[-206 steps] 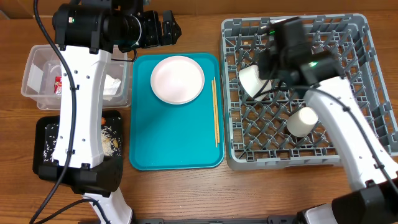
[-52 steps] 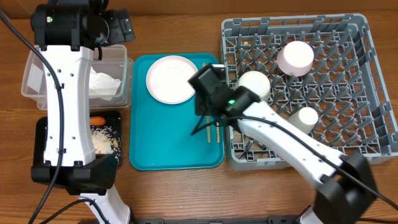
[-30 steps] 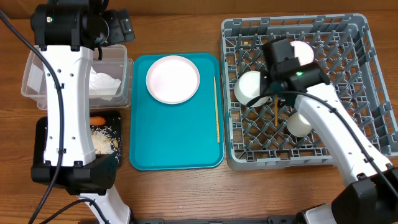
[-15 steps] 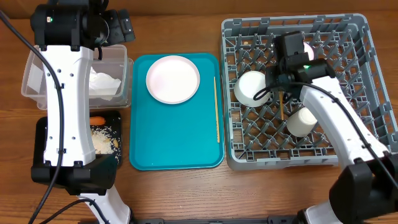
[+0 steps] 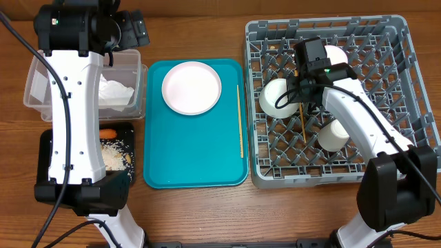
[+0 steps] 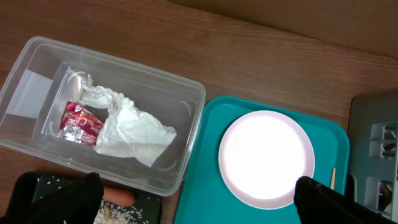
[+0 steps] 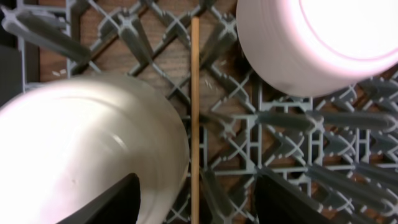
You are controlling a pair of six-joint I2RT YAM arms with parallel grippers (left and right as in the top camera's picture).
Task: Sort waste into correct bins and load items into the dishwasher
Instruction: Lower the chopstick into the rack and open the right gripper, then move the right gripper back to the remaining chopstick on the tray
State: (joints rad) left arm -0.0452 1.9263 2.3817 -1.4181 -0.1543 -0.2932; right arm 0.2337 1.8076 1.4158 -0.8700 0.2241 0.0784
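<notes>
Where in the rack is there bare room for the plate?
In the rack, the right-hand columns are free, between its right wall and the cup and far bowl. The front row below the cup is bare too. Left-centre is crowded: near bowl, chopstick, right gripper.

The wooden tabletop (image 5: 207, 213) carries a clear tub (image 5: 33, 88), black tray (image 5: 45, 148), teal tray (image 5: 193, 151) and grey dish rack (image 5: 413, 103).

Likely robot lab: wooden table (image 5: 200, 213), dish rack (image 5: 415, 84), teal tray (image 5: 193, 151).
</notes>
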